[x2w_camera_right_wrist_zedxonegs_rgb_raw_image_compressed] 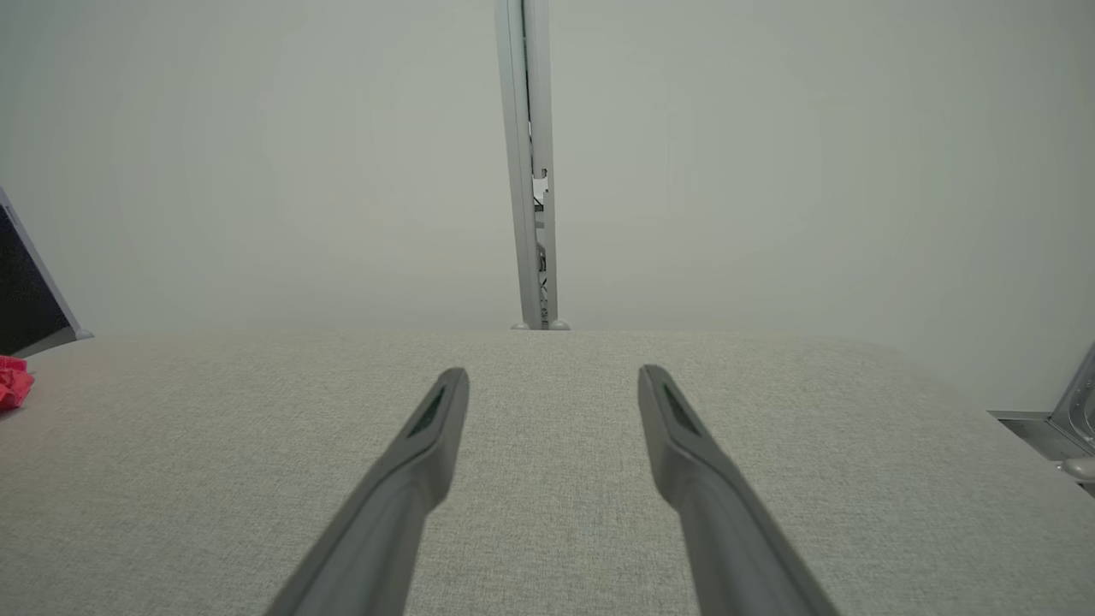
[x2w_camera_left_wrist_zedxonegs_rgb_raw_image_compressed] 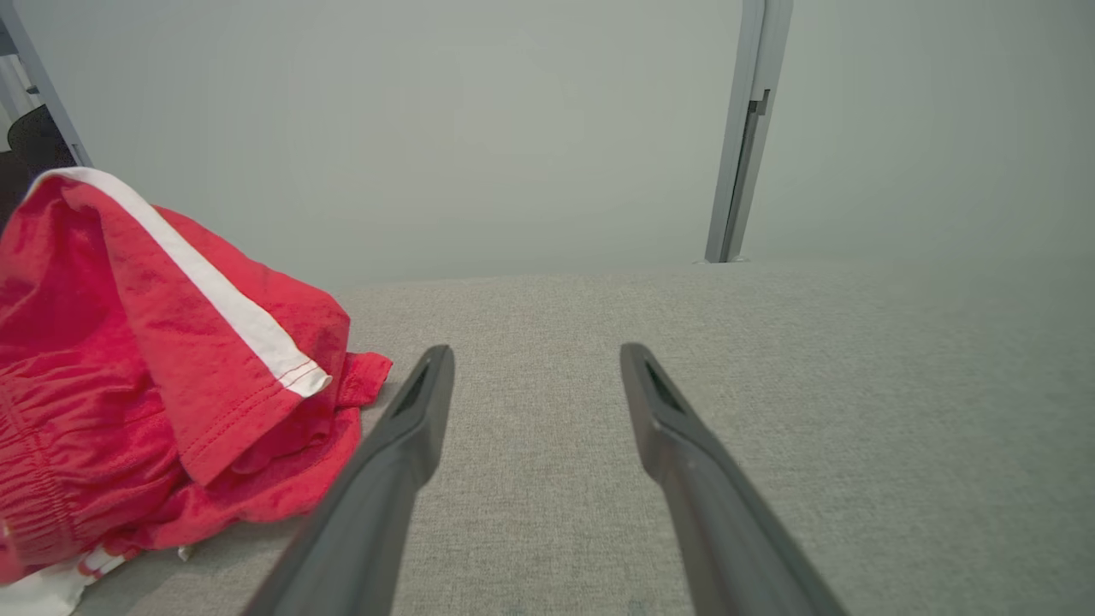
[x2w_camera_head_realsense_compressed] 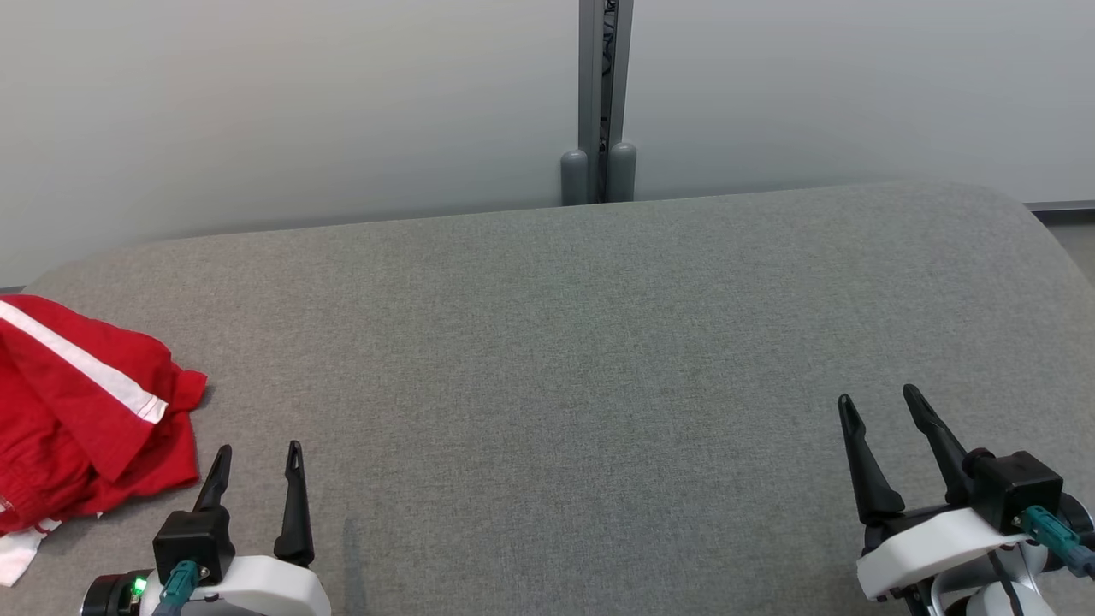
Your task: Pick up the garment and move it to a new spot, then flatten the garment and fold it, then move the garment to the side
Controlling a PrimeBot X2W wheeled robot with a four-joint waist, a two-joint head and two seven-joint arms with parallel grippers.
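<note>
The garment [x2w_camera_head_realsense_compressed: 77, 402] is a crumpled red piece with a white stripe, lying at the left edge of the grey fabric table [x2w_camera_head_realsense_compressed: 582, 359]. In the left wrist view the garment [x2w_camera_left_wrist_zedxonegs_rgb_raw_image_compressed: 154, 368] bulks up to the left of the fingers. My left gripper [x2w_camera_head_realsense_compressed: 259, 466] stands open just right of it, near the front edge, touching nothing. My right gripper [x2w_camera_head_realsense_compressed: 881, 406] stands open at the front right, far from the garment, with nothing between its fingers. A small red scrap of the garment [x2w_camera_right_wrist_zedxonegs_rgb_raw_image_compressed: 12, 381] shows at the far left of the right wrist view.
A pale wall runs behind the table, with a grey vertical post [x2w_camera_head_realsense_compressed: 604, 103] at its middle. The table's far right corner is rounded [x2w_camera_head_realsense_compressed: 1018, 205]. A dark panel [x2w_camera_right_wrist_zedxonegs_rgb_raw_image_compressed: 26, 299] leans at the left in the right wrist view.
</note>
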